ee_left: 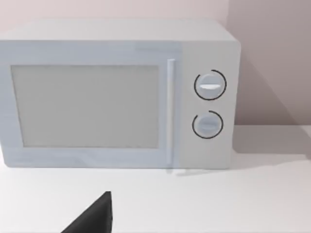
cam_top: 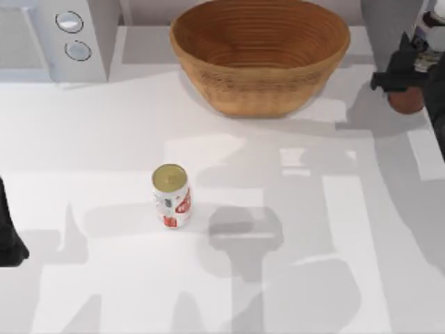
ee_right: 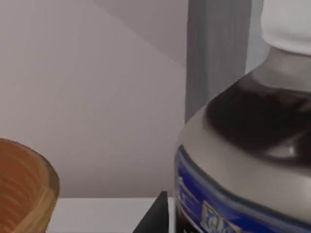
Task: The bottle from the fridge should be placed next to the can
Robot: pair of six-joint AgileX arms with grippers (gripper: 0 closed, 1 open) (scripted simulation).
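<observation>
White surface (cam_top: pixel 104 292) spreads under grey shadows. Left gripper (cam_top: pixel 10 236) sits parked at the near left edge. Mid-surface stands the can (cam_top: pixel 172 196). Farther back, a wicker basket (cam_top: pixel 260 52) and a microwave (ee_left: pixel 116 94) meet the pale wall (ee_right: pixel 97 97). Far right by the fridge (cam_top: pixel 389 31), right gripper (cam_top: pixel 403 69) fingers pinch the bottle (ee_right: pixel 248 160).

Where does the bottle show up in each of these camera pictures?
Top view: the bottle sits at the far right edge, amid the right gripper's dark parts.
Left wrist view: the bottle is not in it.
Right wrist view: it looms close up.
Shared landmark: the wicker basket.
</observation>
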